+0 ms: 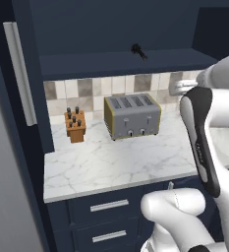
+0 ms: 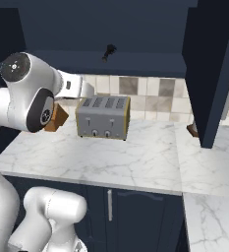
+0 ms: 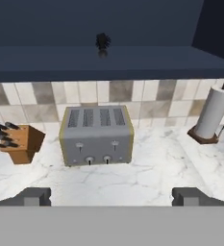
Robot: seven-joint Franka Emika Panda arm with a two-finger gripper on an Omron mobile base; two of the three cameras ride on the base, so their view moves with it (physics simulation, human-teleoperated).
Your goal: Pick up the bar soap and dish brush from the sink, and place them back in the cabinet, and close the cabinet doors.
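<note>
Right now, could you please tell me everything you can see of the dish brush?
The dish brush is small and all black, with a round bristly head and a thin handle. It lies on the navy shelf of the open cabinet, above the toaster, near the shelf's middle. Only the shelf touches it; its material is too small to judge.

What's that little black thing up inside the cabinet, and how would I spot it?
Find the open navy cabinet above the marble counter. On its shelf, straight above the toaster, lies the dish brush: small, all black, with a thin handle and round bristly head, alone up there.
</note>
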